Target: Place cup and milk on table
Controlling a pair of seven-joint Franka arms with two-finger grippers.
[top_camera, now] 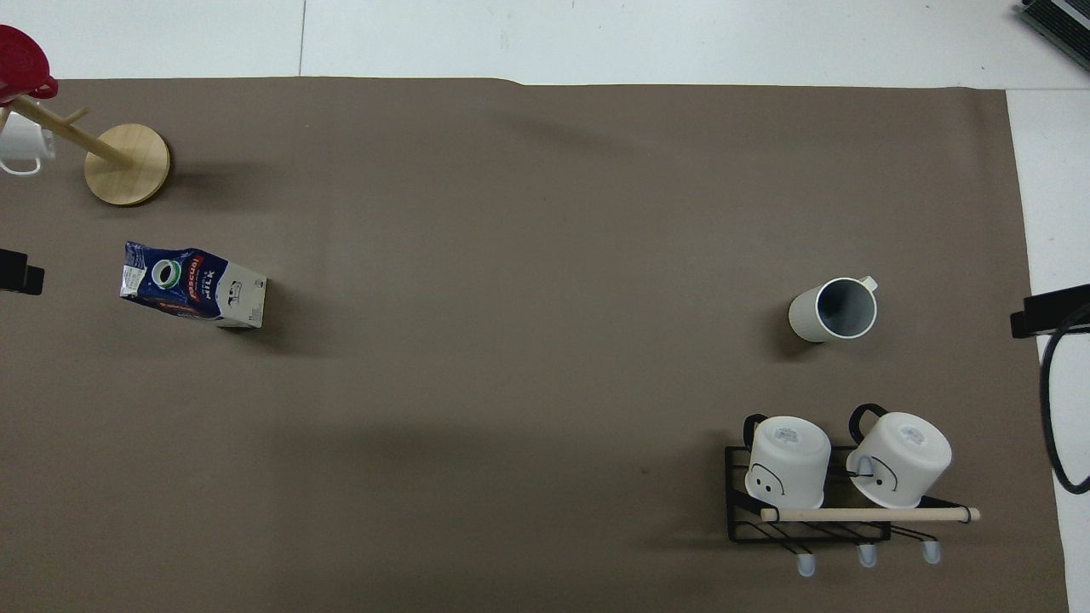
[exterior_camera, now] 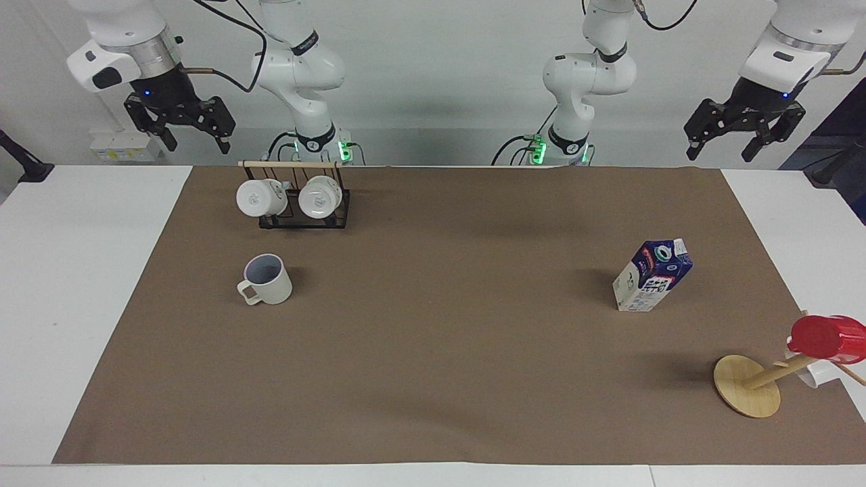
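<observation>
Both released pincers, left [exterior_camera: 743, 140] and right [exterior_camera: 181, 130], hang well apart from cup [exterior_camera: 267, 279] and milk [exterior_camera: 652, 275].

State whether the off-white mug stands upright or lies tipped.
Upright: the mug rests on its base on the brown mat, its open mouth facing up.

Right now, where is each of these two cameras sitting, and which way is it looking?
Facing view: high across the table, looking at both arms; left gripper and right gripper hang open at the table's ends.
Overhead view: above the robots, looking steeply down; only dark gripper edges show.
Both show the cup and milk.
</observation>
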